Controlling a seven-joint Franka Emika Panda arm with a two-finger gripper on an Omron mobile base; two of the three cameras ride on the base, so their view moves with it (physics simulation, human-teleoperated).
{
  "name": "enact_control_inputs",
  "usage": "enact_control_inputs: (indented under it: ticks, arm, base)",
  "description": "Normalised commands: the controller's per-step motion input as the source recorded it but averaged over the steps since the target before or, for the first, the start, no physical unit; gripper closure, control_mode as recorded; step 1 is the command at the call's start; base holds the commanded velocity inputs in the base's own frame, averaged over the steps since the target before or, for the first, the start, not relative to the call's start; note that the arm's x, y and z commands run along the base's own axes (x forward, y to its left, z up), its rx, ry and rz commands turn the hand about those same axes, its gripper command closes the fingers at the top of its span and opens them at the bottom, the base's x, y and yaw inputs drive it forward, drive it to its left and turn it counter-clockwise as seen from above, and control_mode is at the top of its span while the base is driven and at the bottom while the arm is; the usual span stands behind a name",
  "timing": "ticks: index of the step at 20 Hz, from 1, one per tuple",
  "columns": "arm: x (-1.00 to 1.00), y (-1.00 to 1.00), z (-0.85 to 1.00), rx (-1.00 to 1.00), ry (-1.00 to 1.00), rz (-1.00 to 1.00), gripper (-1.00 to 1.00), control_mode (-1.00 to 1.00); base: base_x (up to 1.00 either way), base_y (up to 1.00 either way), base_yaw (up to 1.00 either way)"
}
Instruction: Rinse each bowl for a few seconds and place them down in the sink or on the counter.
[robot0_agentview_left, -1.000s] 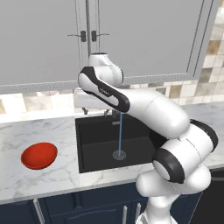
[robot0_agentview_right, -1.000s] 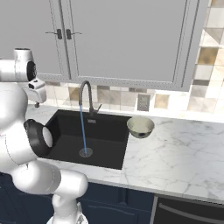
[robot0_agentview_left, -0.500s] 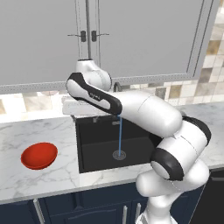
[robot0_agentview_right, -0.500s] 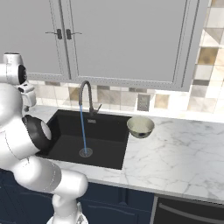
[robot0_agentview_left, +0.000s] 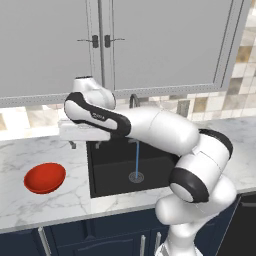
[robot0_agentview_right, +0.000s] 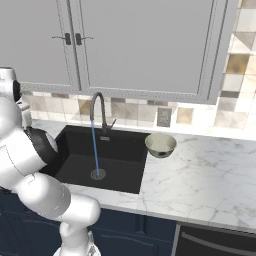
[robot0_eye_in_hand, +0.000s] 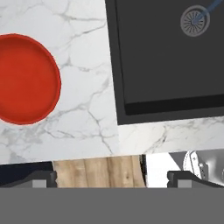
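The wide red bowl (robot0_agentview_left: 45, 177) sits upright on the white marble counter (robot0_agentview_left: 30, 150), left of the black sink (robot0_agentview_left: 115, 175). My gripper (robot0_agentview_left: 85, 146) hangs open above the counter at the sink's left rim, to the right of and above the red bowl, holding nothing. From the hand view, the red bowl (robot0_eye_in_hand: 24, 78) lies left of centre and the sink (robot0_eye_in_hand: 170, 57) is at the upper right, with my gripper (robot0_eye_in_hand: 111, 179) open and wide. The cream-white bowl (robot0_agentview_right: 160, 144) stands on the counter (robot0_agentview_right: 200, 175) right of the sink (robot0_agentview_right: 115, 155).
A thin blue stream of water (robot0_agentview_right: 94, 150) runs from the gooseneck faucet (robot0_agentview_right: 97, 107) onto the round drain (robot0_agentview_right: 98, 174). Grey wall cabinets (robot0_agentview_left: 150, 45) hang above the tiled backsplash (robot0_agentview_right: 140, 112). Open marble lies around the red bowl and right of the cream bowl.
The arm has swung left, carrying the gripper from over the sink to over the counter at the sink's left rim, nearer the red bowl. The jaws stayed open; neither bowl moved.
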Motion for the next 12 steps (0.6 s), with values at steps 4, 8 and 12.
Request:
enact_control_inputs:
  ticks: [4, 8, 12]
  arm:
    - [-0.15, 0.40, -0.18, 0.00, 0.00, 0.00, -1.00, -1.00]
    - [-0.09, 0.38, -0.13, 0.00, -0.01, 0.00, -1.00, -1.00]
    - [0.00, 0.31, -0.13, 0.00, 0.00, 0.00, -1.00, -1.00]
  base:
    - [0.00, 0.00, 0.00]
    - [0.00, 0.00, 0.00]
    - [0.00, 0.00, 0.00]
